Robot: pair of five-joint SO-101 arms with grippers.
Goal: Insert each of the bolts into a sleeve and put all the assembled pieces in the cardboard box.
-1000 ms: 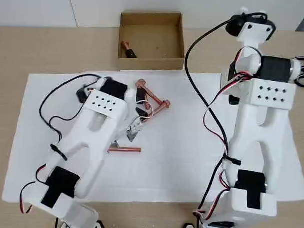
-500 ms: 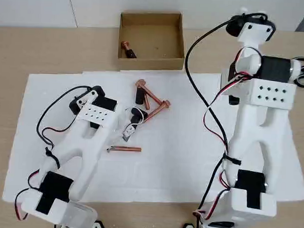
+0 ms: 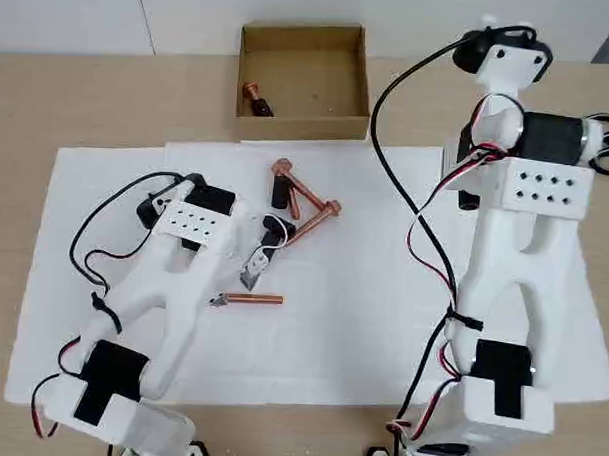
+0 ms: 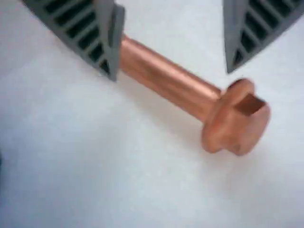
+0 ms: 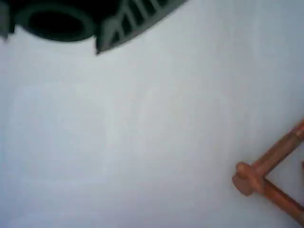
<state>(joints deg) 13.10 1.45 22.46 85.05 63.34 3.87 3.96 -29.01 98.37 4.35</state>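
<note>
A copper bolt (image 4: 190, 90) with a flanged head lies on the white sheet. My left gripper (image 4: 168, 45) is open and straddles its shaft, one finger (image 4: 95, 28) touching it. From above, this bolt (image 3: 250, 299) lies just in front of the left gripper (image 3: 251, 274). Two more bolts (image 3: 303, 203) cross beside two black sleeves (image 3: 281, 194). The cardboard box (image 3: 355, 75) at the back holds one assembled piece (image 3: 256, 99). My right gripper (image 5: 90, 23) holds a black sleeve (image 5: 52, 21) above the sheet, at the right (image 3: 469, 199).
The white sheet (image 3: 361, 320) covers most of the wooden table. The crossed bolts (image 5: 259, 180) lie off to one side of the right gripper. Black and red cables (image 3: 424, 232) hang along both arms. Bare sheet lies between the two arms.
My left arm drew back from the bolt cluster toward the front left. Its gripper then settled over the lone bolt. The right arm has stayed still.
</note>
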